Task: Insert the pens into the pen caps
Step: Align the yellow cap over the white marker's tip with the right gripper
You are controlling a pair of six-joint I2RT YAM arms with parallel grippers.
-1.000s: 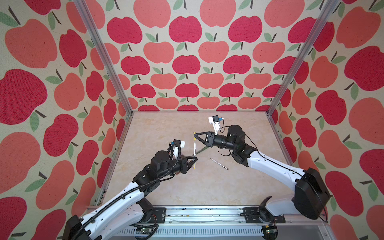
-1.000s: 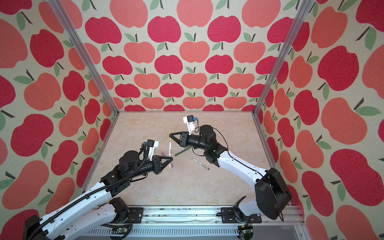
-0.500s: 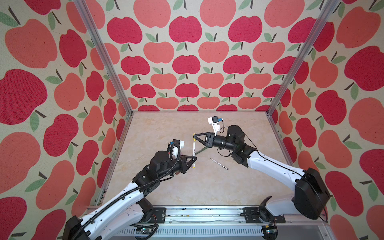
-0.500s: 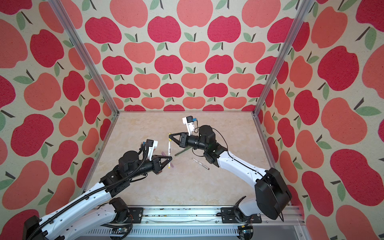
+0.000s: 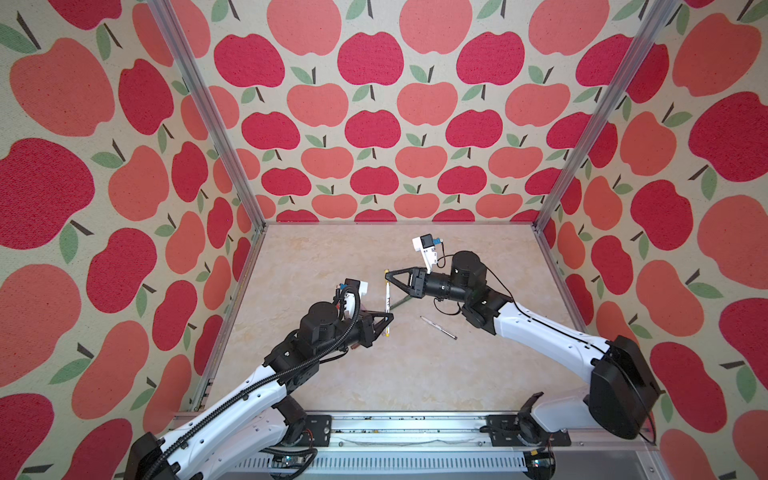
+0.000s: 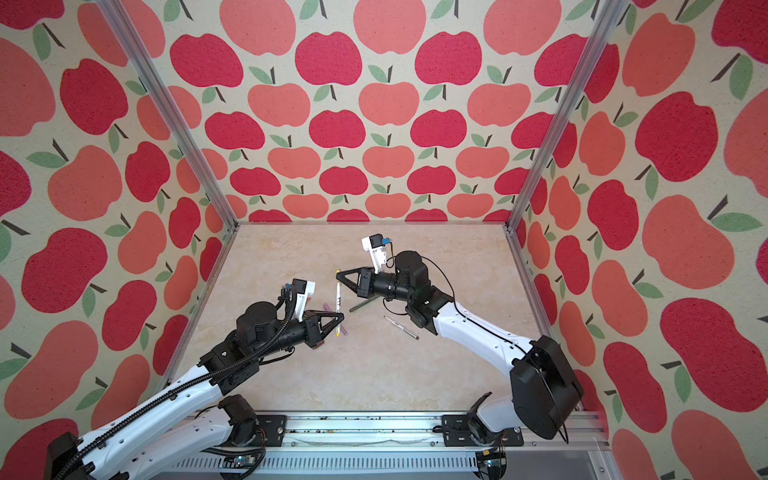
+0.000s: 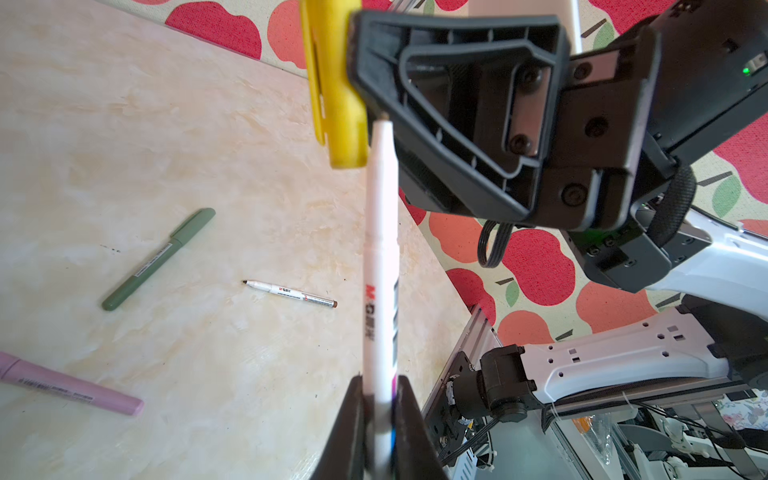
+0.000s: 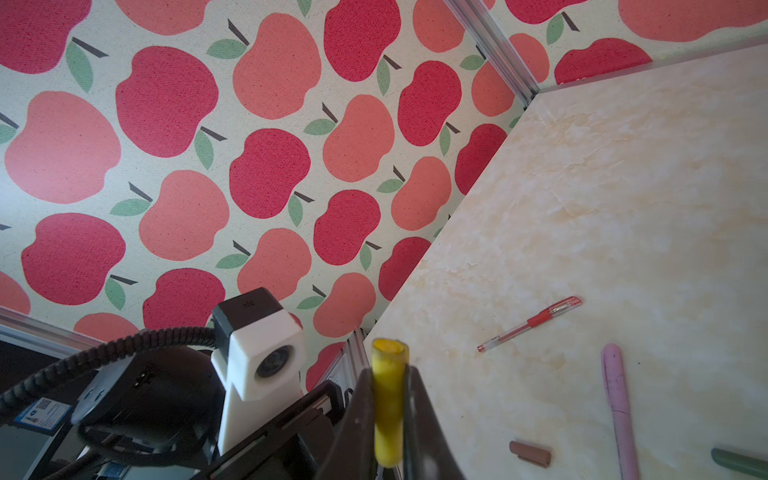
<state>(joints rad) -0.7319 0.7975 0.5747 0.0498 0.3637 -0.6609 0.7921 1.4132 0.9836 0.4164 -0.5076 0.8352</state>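
Table (image 5: 374, 249) far half, front strip open. Ctr cluttered: green pen (image 7: 158, 259), brown-print pen (image 7: 289, 294), lilac pen (image 7: 70, 388) lying flat.

A red M shows on the white pen (image 7: 380, 249); its other print blurs, and the green pen's (image 7: 158, 259) label is too small to read.

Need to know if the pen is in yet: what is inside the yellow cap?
The white pen ends beside the yellow cap in the left wrist view, tip bare, not in it. The cap's bore is hidden by its opaque wall and the right claw.
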